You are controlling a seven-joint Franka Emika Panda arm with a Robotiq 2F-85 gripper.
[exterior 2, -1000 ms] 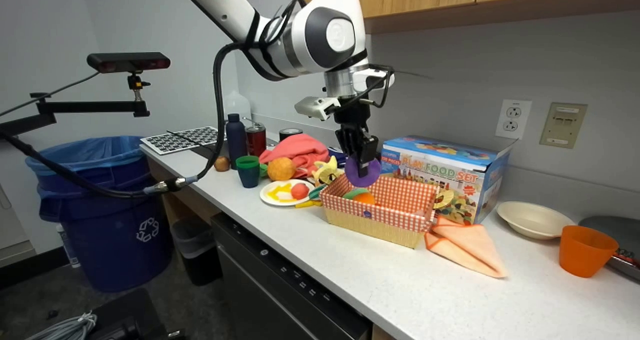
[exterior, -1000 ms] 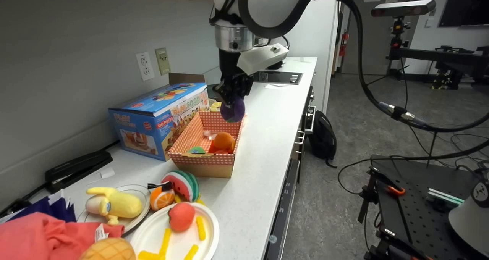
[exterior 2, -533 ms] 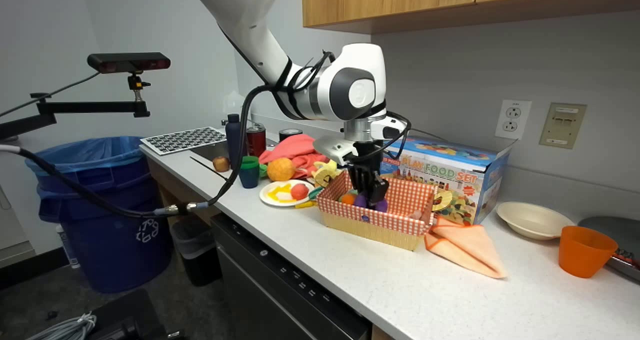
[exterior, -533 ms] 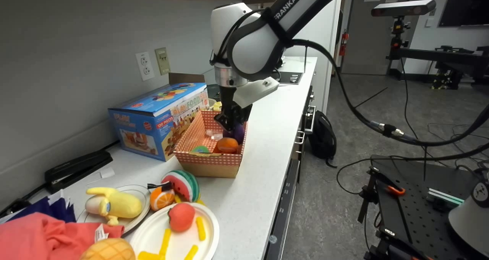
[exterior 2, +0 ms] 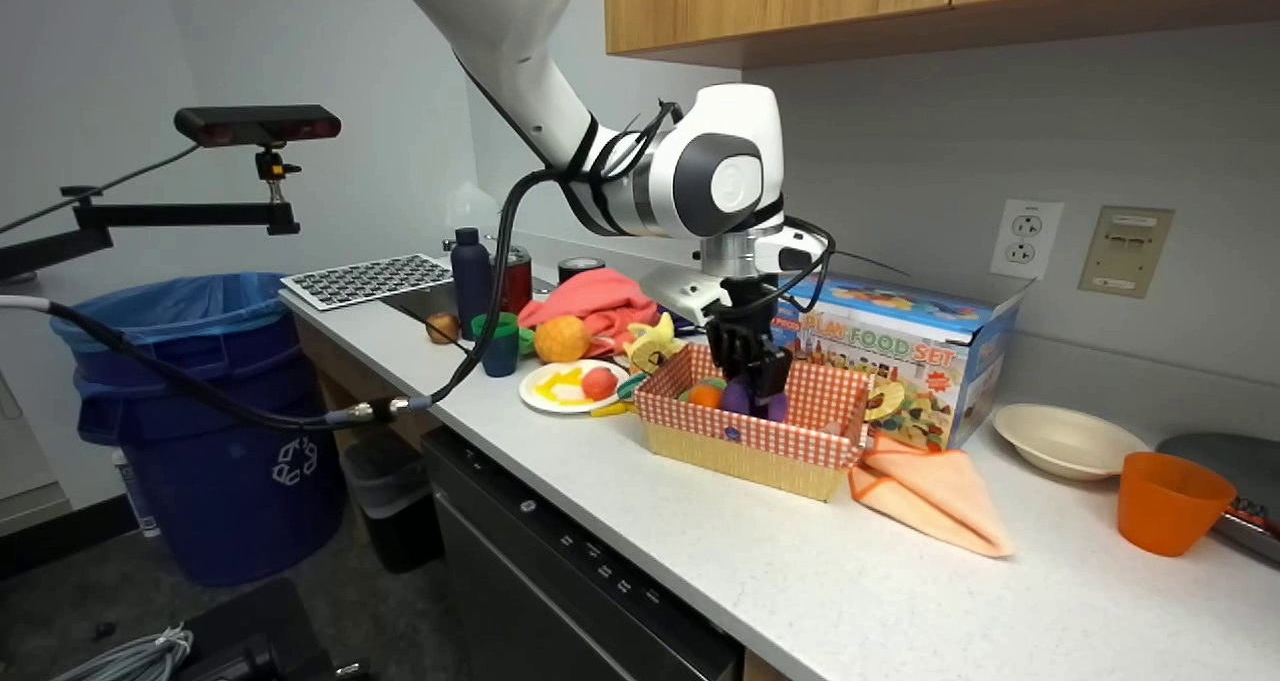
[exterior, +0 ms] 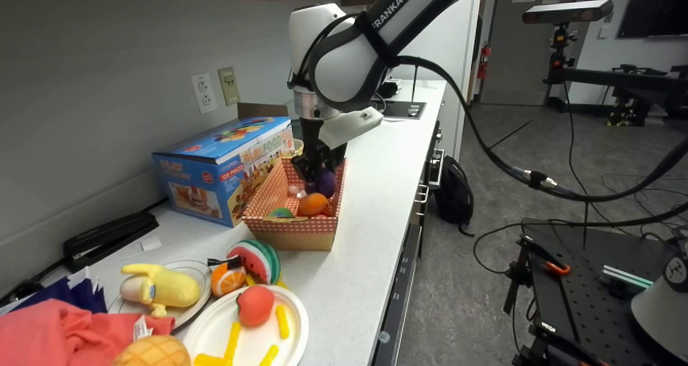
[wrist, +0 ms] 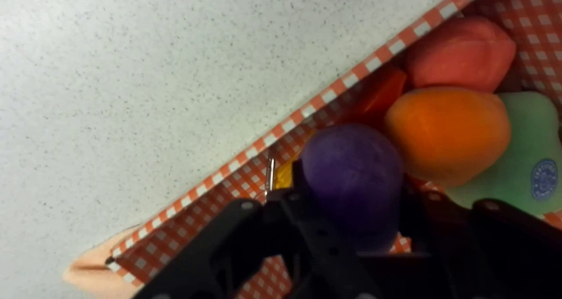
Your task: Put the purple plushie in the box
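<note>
Lower than a second earlier, the pincer [wrist: 354, 187] had carried the purple plushie [wrist: 351, 160] down inside the box [exterior 2: 745, 458]. The fingers [exterior 2: 768, 371] stood part-way apart, opening on opposite sides of the plushie and letting it go; whether it touched the bottom could not be seen. Just beside the pincer lay an orange toy [wrist: 448, 134], and near it, outside the box, stood a blue carton [exterior: 196, 167].
</note>
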